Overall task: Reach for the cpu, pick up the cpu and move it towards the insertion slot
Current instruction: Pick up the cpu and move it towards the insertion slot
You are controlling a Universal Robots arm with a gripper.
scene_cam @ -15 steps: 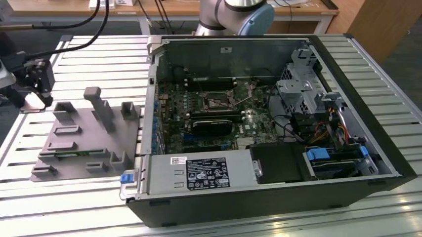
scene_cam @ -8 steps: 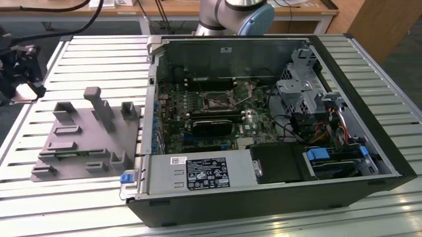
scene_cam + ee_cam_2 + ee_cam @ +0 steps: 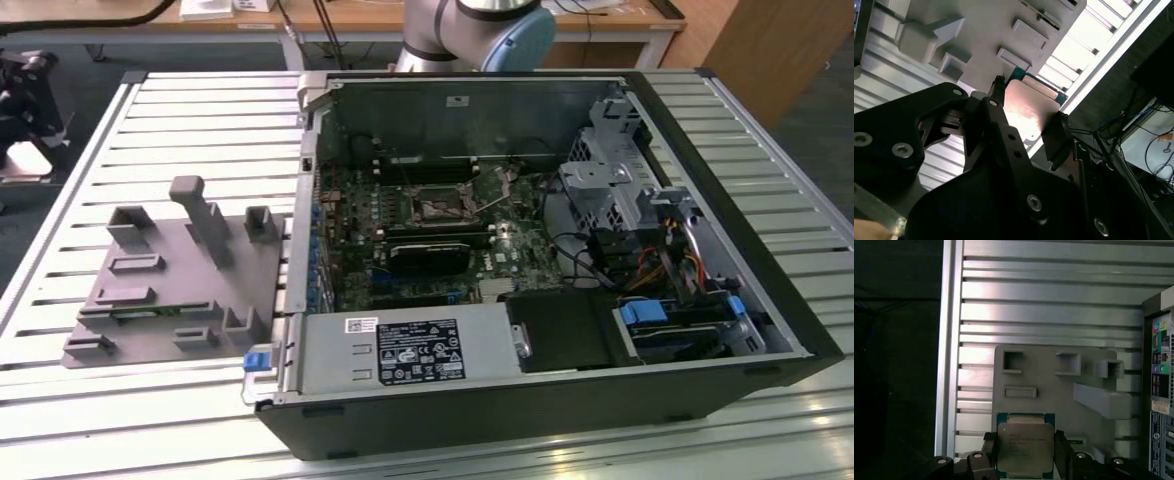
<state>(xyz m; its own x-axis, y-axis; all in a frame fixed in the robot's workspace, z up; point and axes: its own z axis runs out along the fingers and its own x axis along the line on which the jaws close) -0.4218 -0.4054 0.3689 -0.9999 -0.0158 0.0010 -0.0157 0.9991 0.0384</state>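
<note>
Contact on two opposite edges is how the hand (image 3: 1026, 460) holds the cpu (image 3: 1025, 442). In the first wrist view its two dark fingers (image 3: 990, 457) stand closed against the chip's sides, narrowed to just the chip's width. The metal top faces the camera and is left untouched. That grip looks chosen to keep pressure off the flat faces and to keep the chip level, as a square socket would need. The cpu hangs over one end of the grey tray (image 3: 1054, 385), near the edge of the slatted table (image 3: 1044, 315). It has cleared the tray and is held well up in the air.

The second wrist view looks along the fingers from a lower angle. There the chip's top reads as a shiny pinkish plate with a teal edge, pinched between the fingertips, and the tray's raised blocks (image 3: 929, 37) lie beyond it. This view shows the pinch itself better, while the first wrist view shows the chip square-on.

The exterior view adds the goal. The insertion slot (image 3: 438, 207) is a dark square in a silver frame, set on the board inside the open computer case (image 3: 747, 330). The case lies just beside the tray, on the exterior view's right. The slot sits well apart from the tray, past the case wall, so the carry seems barely begun. The first wrist view catches the case's back panel (image 3: 1159, 390) beside the tray.
</note>
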